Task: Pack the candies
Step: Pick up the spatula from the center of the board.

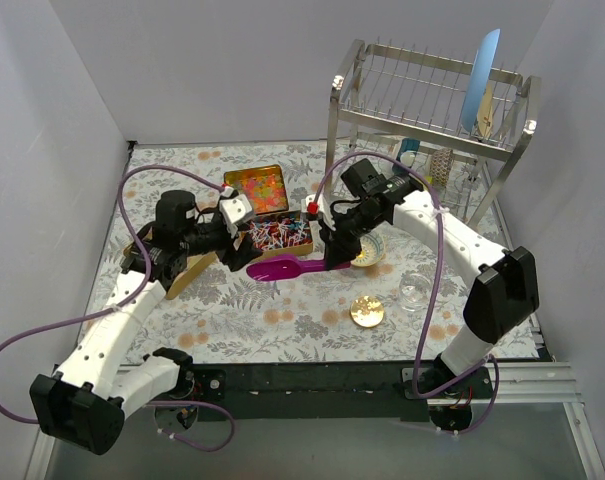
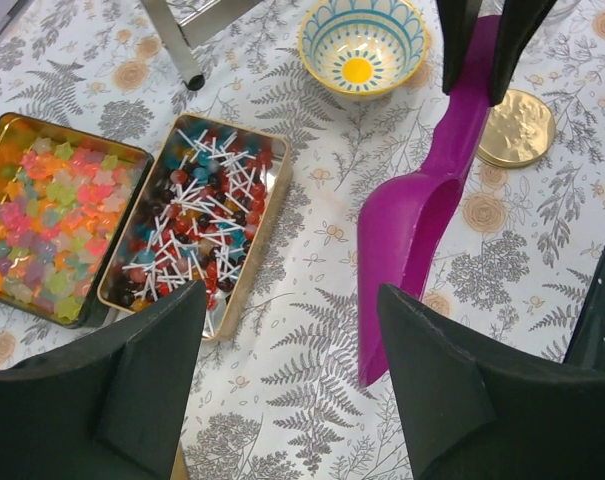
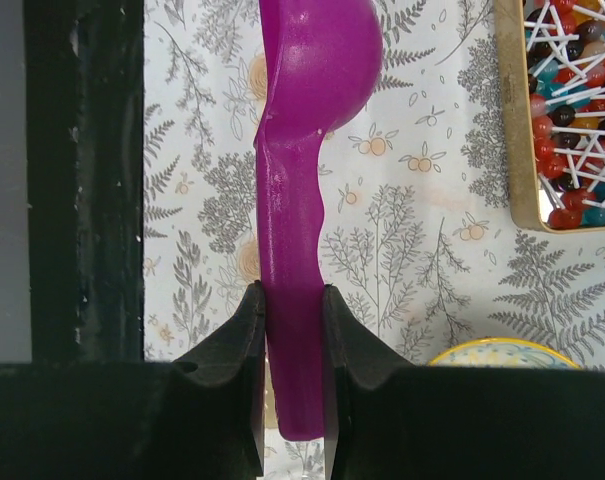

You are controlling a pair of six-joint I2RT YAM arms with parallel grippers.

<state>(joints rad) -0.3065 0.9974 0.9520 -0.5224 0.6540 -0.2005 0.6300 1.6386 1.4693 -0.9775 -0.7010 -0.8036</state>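
Right wrist view: we see the right gripper (image 3: 293,300) clamped on the handle of the purple scoop (image 3: 317,60), whose cup sits empty ahead of the fingers.
Left gripper (image 2: 290,300): jaws wide apart, holding nothing, just behind the scoop's tip.
Risk: we judge the scoop could twist in that narrow grip while digging, and spill sweets.
Nearer tin (image 2: 274,190): candies (image 2: 197,215) on white sticks, ahead-left of this gripper.
Farther tin (image 2: 12,130): pastel gummies (image 2: 57,215).
Bowl (image 2: 362,45): empty.

The left arm (image 1: 112,335) and right arm (image 1: 452,235) share smooth white moulded shells between chunky black joint housings, with a thin purple cable (image 1: 119,205) looping along each. The left tool (image 2: 290,295) and right tool (image 3: 290,295) end in matte black wedge-shaped fingers (image 2: 142,390).
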